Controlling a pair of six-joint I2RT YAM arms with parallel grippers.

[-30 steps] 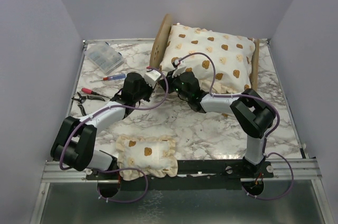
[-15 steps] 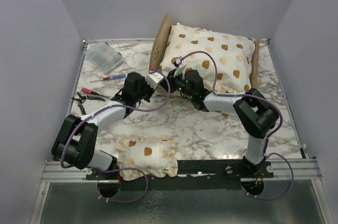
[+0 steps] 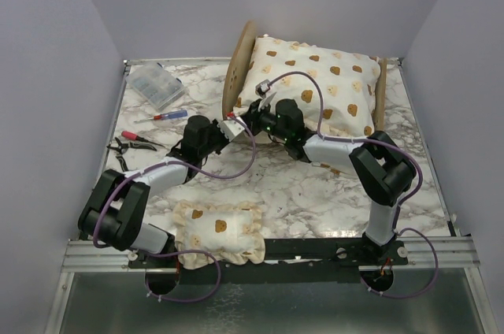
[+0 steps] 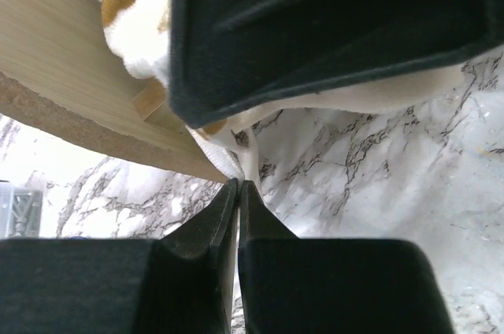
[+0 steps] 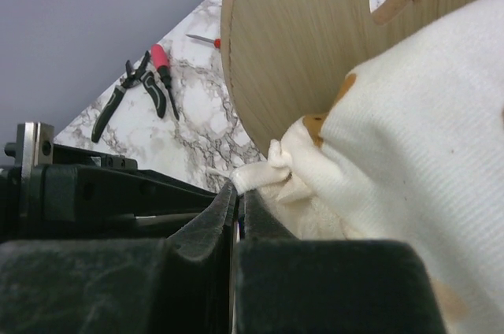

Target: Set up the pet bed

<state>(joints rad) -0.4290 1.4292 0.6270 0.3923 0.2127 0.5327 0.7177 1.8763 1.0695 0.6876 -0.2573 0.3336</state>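
Observation:
The pet bed stands at the back, with its plywood headboard (image 3: 239, 62) on the left and its low footboard (image 3: 380, 94) on the right. A cream bear-print cushion (image 3: 315, 90) lies across it and hides the base. Both grippers meet at the cushion's near-left corner. My left gripper (image 4: 238, 184) is shut, its tips pinching a white strip of the cushion's edge (image 4: 246, 162) just below the headboard (image 4: 71, 90). My right gripper (image 5: 238, 188) is shut on a white tie (image 5: 258, 174) of the cushion (image 5: 417, 153) beside the headboard (image 5: 291, 58).
A small bear-print pillow (image 3: 219, 231) lies by the near edge between the arm bases. At the left are a clear parts box (image 3: 156, 84), a red-handled screwdriver (image 3: 161, 116) and pliers (image 3: 130, 142). Grey walls enclose the marble table (image 3: 260, 184).
Both grippers have stayed at the cushion's near-left corner. The right wrist moved up a little, and the left gripper barely moved.

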